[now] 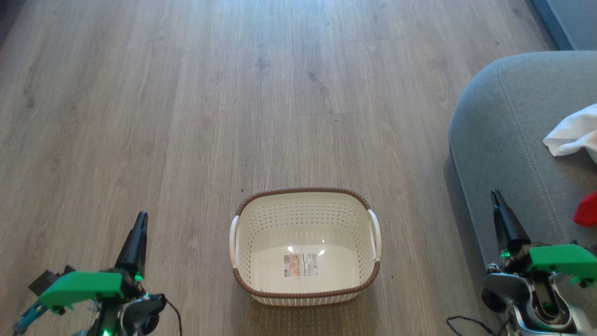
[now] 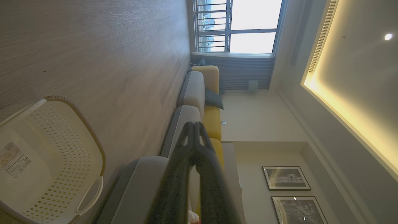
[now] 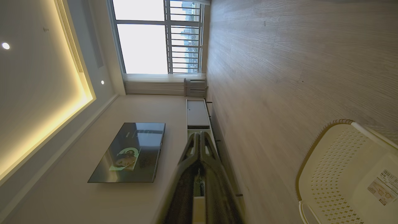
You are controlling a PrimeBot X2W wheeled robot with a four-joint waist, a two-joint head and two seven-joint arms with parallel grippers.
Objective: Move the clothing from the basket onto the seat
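The cream basket [image 1: 305, 207] stands on the wood floor at bottom centre, holding nothing but its paper label [image 1: 301, 265]. It also shows at lower left in the left wrist view as the basket [image 2: 59, 130] and at lower right in the right wrist view as the basket [image 3: 339, 155]. The grey seat [image 1: 508, 140] is at the right, with a white cloth [image 1: 571, 133] and a red garment [image 1: 587, 210] lying on it at the frame edge. My left gripper [image 1: 141, 217] is shut, left of the basket. My right gripper [image 1: 494, 193] is shut, over the seat's front edge.
Bare wood floor [image 1: 233, 93] spreads ahead and to the left. The left wrist view shows a row of grey and yellow sofa sections [image 2: 194, 90] toward a window. The right wrist view shows a wall television [image 3: 130, 152] and a low cabinet [image 3: 196, 113].
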